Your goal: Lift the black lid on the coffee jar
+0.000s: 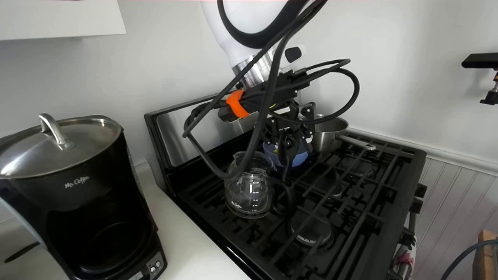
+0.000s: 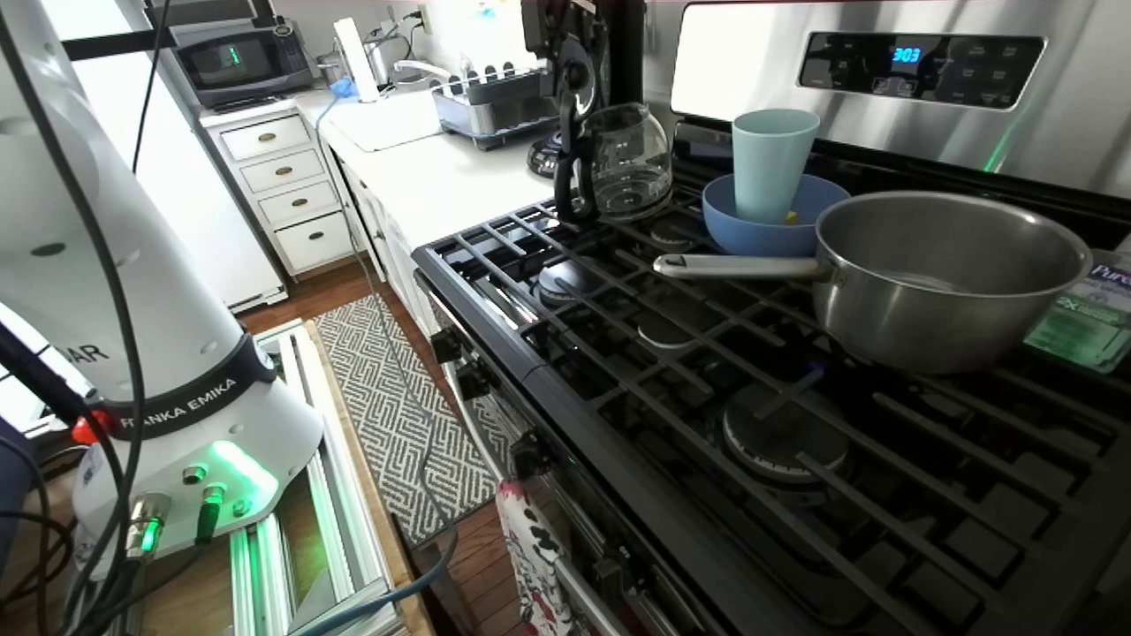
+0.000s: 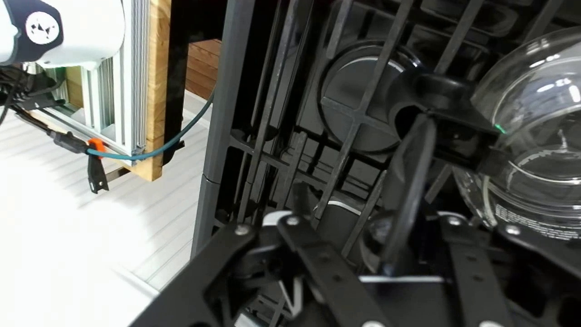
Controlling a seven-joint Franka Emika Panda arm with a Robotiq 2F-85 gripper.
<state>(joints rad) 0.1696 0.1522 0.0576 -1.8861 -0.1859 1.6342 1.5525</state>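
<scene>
My gripper [image 3: 367, 211] is unclenched, jaws apart. Wrist view: I see the lid [image 3: 410, 195] tipped up on edge between them, nearer one side; can't tell if it touches. Its upper end in that view is at the handle [image 2: 563, 190] of the carafe [image 2: 632, 163], which stands upright on the stove [image 2: 530, 367]. Bowl [image 2: 751, 231] with cup [image 2: 773, 168] in it is near the carafe, pot [image 2: 937, 305] just beside the bowl.

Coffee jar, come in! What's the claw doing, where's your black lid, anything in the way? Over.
Gripper open. Black lid tipped up off the coffee jar; gripper contact unclear. Blue bowl close by, might crowd things.
</scene>
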